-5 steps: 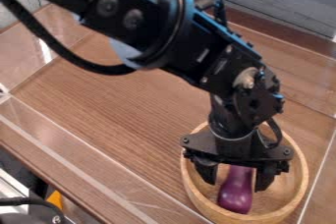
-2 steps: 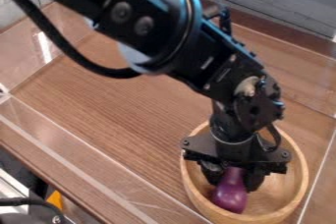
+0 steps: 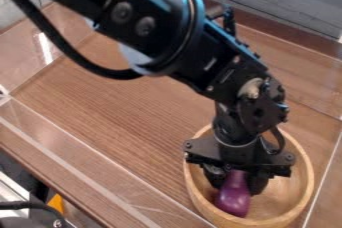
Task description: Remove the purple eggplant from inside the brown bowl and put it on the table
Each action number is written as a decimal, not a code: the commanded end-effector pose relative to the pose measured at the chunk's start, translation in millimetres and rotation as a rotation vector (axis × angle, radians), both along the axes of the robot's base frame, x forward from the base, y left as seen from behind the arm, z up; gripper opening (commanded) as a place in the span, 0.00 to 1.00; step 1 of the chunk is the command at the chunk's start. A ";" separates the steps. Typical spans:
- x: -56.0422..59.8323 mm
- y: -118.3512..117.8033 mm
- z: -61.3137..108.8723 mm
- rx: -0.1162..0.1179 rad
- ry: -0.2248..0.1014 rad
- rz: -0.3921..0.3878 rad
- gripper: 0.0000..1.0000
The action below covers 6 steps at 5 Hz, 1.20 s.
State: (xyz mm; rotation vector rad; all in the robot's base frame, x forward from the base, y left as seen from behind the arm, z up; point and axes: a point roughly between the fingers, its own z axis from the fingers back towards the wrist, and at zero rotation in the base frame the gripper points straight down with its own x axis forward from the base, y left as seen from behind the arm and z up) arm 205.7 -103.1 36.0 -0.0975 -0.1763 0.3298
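The purple eggplant (image 3: 237, 196) lies inside the brown bowl (image 3: 297, 204) at the lower right of the camera view. My gripper (image 3: 239, 179) points almost straight down into the bowl, and its black fingers are shut on the eggplant's upper end. The eggplant's lower part shows below the fingers and rests in the bowl. The black arm reaches in from the upper left and hides the bowl's far rim. The table (image 3: 120, 122) is a brown wood-grain top.
Clear acrylic walls (image 3: 54, 147) stand round the table's edges, close to the bowl on the right and front. Bare tabletop lies to the left of the bowl.
The fingers, spread wide on either side of the eggplant a second ago, have closed onto it. The arm has stayed in place over the bowl.
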 end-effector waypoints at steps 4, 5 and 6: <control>2.7 -0.6 18.6 -0.005 -0.035 -0.003 0.00; 2.4 0.1 20.9 -0.004 -0.034 -0.001 0.00; 2.2 0.8 23.5 -0.003 -0.034 0.002 0.00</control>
